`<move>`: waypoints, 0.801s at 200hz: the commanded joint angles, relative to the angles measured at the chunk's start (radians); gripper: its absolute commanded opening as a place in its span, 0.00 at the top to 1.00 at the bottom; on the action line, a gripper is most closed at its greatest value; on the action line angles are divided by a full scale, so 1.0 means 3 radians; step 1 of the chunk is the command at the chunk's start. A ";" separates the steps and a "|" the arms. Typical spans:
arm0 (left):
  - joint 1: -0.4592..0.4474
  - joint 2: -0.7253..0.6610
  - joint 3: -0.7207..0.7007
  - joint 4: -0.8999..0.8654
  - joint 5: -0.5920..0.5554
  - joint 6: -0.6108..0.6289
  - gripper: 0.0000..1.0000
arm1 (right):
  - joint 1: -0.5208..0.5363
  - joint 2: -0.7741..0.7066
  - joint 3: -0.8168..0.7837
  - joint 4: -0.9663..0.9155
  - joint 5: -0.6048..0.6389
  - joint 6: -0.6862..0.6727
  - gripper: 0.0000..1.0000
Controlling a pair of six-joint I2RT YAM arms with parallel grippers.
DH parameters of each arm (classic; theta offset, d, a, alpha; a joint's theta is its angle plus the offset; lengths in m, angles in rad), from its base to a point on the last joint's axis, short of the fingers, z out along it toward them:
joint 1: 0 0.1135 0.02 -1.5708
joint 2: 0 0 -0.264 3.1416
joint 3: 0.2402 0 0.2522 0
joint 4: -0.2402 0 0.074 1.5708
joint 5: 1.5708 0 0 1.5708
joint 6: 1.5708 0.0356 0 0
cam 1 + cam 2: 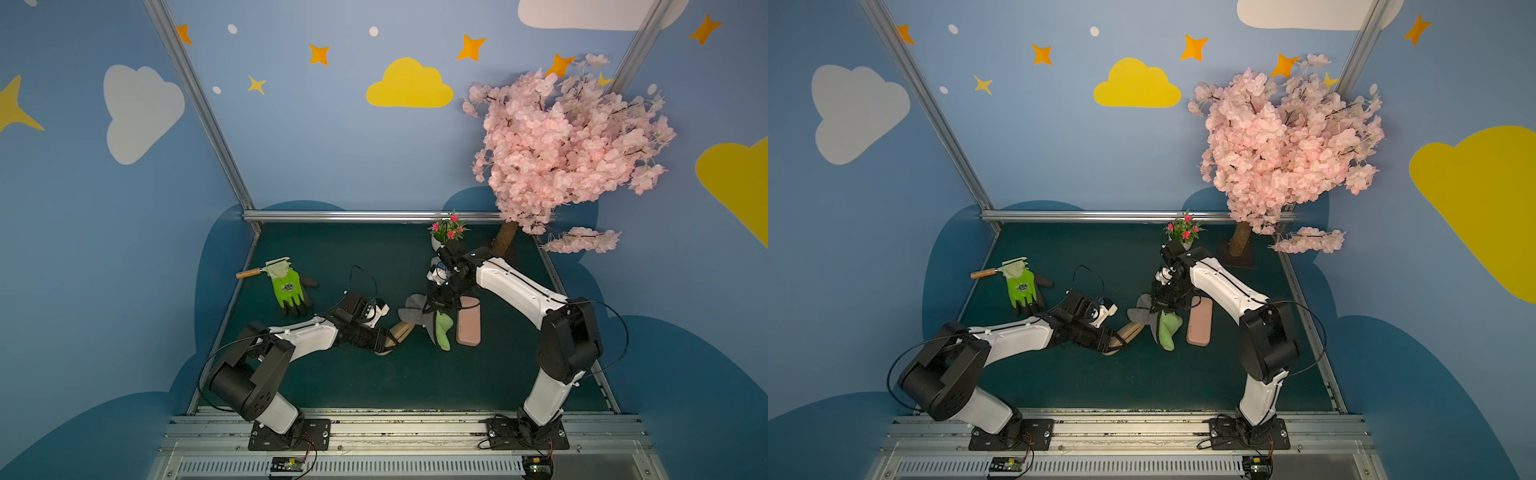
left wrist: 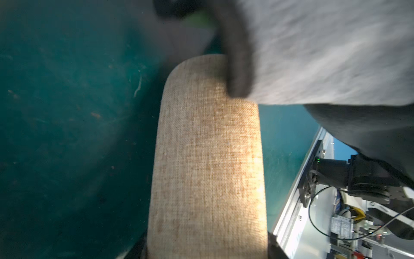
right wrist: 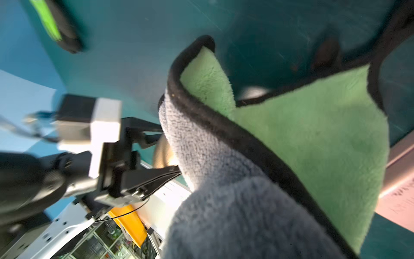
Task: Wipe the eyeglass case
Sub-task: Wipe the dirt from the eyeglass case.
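The eyeglass case (image 2: 208,168) is a tan woven case, and my left gripper (image 1: 392,337) is shut on its near end, holding it just above the green mat in both top views (image 1: 1130,330). My right gripper (image 1: 432,305) is shut on a grey and green cloth (image 1: 415,313) with a black hem. The cloth hangs down and drapes over the far end of the case (image 1: 402,329). In the right wrist view the cloth (image 3: 246,201) hides the right fingers. In the left wrist view its grey side (image 2: 324,56) covers the case's far corner.
A pink case (image 1: 468,326) lies flat just right of the cloth. At the back left lie a green glove (image 1: 288,286) and a wooden-handled tool (image 1: 249,273). A small flower pot (image 1: 448,232) and a pink blossom tree (image 1: 569,145) stand at the back right.
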State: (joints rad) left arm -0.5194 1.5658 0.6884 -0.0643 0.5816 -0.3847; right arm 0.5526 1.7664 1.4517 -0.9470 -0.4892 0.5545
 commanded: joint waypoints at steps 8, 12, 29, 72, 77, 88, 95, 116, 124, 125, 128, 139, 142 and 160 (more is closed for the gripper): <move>0.0188 0.0262 0.0083 0.0070 0.0293 -0.0497 0.85 | -0.0031 -0.0092 -0.0370 0.0166 0.0073 0.0396 1.00; 0.0210 0.0305 0.0072 0.0157 0.0356 -0.0559 0.85 | -0.0037 -0.0108 -0.0405 0.0201 0.0112 0.0421 1.00; 0.0228 0.0404 0.0082 0.0256 0.0405 -0.0662 0.86 | -0.0044 -0.0043 -0.0426 0.0277 0.0203 0.0454 1.00; 0.0328 0.0493 0.0044 0.0265 0.0393 -0.0800 0.86 | -0.0103 0.0483 -0.0270 0.0555 0.0144 0.0658 1.00; 0.0335 0.0535 0.0042 0.0294 0.0419 -0.0813 0.86 | -0.0100 0.0584 -0.0203 0.0552 0.0132 0.0671 1.00; 0.0361 0.0630 0.0054 0.0345 0.0495 -0.0839 0.87 | -0.0064 0.0799 -0.0039 0.0577 0.0072 0.0687 1.00; 0.0376 0.0690 0.0066 0.0366 0.0534 -0.0852 0.88 | -0.0023 0.0937 0.0079 0.0551 0.0041 0.0692 1.00; 0.0419 0.0892 0.0097 0.0483 0.0691 -0.0889 0.95 | 0.0205 0.1249 0.0340 0.0465 -0.0141 0.0639 1.00; 0.0439 0.0975 0.0101 0.0570 0.0775 -0.0915 0.97 | 0.0310 0.1320 0.0408 0.0404 -0.0181 0.0583 1.00; 0.0438 0.0984 0.0102 0.0584 0.0783 -0.0921 0.97 | 0.0323 0.1328 0.0413 0.0395 -0.0190 0.0577 1.00; 0.0443 0.1008 0.0103 0.0615 0.0807 -0.0930 0.97 | 0.0360 0.1349 0.0428 0.0370 -0.0219 0.0552 1.00; 0.0445 0.1059 0.0125 0.0685 0.0843 -0.0957 0.97 | 0.0472 0.1410 0.0418 0.0321 -0.0368 0.0474 1.00; 0.0445 0.1066 0.0129 0.0696 0.0842 -0.0962 0.97 | 0.0495 0.1423 0.0401 0.0306 -0.0420 0.0462 1.00; 0.0445 0.1122 0.0153 0.0705 0.0832 -0.0990 0.97 | 0.0576 0.1362 0.0196 0.0467 -0.0836 0.0457 1.00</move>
State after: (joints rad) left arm -0.3767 1.8355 0.7410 0.2214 0.8982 -0.6056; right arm 0.6510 2.1616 1.5620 -0.8230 -0.5316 0.7250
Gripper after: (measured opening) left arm 0.596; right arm 0.113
